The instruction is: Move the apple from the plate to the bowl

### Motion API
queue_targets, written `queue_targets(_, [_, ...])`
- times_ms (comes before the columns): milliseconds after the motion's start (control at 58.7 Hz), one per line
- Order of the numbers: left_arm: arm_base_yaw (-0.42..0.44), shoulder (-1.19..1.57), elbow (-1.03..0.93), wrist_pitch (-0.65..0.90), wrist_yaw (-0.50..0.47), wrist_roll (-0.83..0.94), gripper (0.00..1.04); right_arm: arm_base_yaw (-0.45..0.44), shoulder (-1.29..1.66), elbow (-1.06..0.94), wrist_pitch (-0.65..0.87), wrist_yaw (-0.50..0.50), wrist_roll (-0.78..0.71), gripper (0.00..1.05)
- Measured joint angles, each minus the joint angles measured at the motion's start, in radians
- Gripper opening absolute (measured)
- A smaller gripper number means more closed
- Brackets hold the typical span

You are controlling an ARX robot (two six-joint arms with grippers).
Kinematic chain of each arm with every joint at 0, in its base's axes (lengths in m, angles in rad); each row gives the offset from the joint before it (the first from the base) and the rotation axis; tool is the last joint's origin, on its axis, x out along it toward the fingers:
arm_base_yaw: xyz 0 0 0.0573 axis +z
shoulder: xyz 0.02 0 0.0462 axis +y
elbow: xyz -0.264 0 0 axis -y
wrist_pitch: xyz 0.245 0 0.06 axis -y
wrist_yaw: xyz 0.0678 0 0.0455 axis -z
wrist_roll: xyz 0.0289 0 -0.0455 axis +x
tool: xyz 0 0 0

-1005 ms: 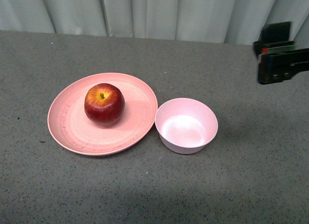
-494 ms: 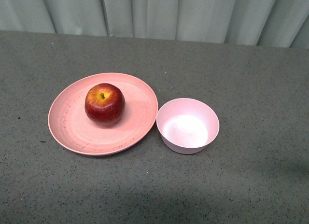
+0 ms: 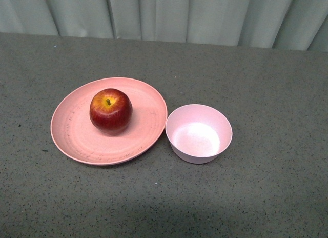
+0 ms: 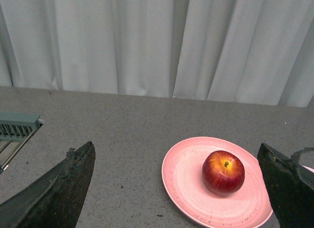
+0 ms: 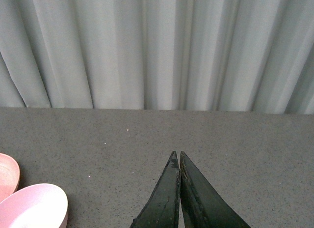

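Note:
The dark-red apple (image 3: 110, 111) sits upright on the wide salmon-pink plate (image 3: 72, 135), stem up. The small pale pink bowl (image 3: 199, 133) stands empty just right of the plate, almost touching its rim. Neither gripper shows in the front view. In the left wrist view my left gripper (image 4: 176, 154) is open and empty, its jaws wide apart, with the apple (image 4: 223, 172) and plate (image 4: 181, 184) ahead between them, nearer one jaw. In the right wrist view my right gripper (image 5: 177, 154) is shut and empty over bare table, with the bowl (image 5: 34, 206) and the plate's edge (image 5: 7, 171) off to one side.
The grey speckled table (image 3: 266, 74) ends at a pale curtain (image 3: 164, 15) along the back. A grey slatted object (image 4: 17, 127) shows at the edge of the left wrist view.
A dark arm part at the right edge of the front view about two seconds ago has left the picture. The apple, plate and bowl have stayed put.

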Motion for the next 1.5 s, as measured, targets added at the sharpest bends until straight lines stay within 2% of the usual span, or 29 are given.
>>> queue_targets(443, [0.0,0.0,0.0,0.0,0.0,0.0,0.98,0.0,-0.28,-0.005,-0.256,0.0,0.0,0.01])
queue_targets(1142, [0.0,0.0,0.0,0.0,0.0,0.0,0.98,0.0,-0.525,-0.005,-0.497,0.0,0.0,0.01])
queue_targets(1210, [0.0,0.0,0.0,0.0,0.0,0.0,0.98,0.0,-0.637,-0.004,-0.645,-0.003,0.0,0.01])
queue_targets(1244, [0.0,0.0,0.0,0.0,-0.001,0.0,0.98,0.0,-0.665,-0.004,-0.666,-0.003,0.0,0.01])
queue_targets(1448, [0.0,0.0,0.0,0.0,0.0,0.0,0.98,0.0,-0.695,-0.004,-0.674,-0.003,0.0,0.01])
queue_targets(1499, [0.0,0.0,0.0,0.0,0.0,0.0,0.98,0.0,-0.695,-0.004,-0.674,-0.003,0.0,0.06])
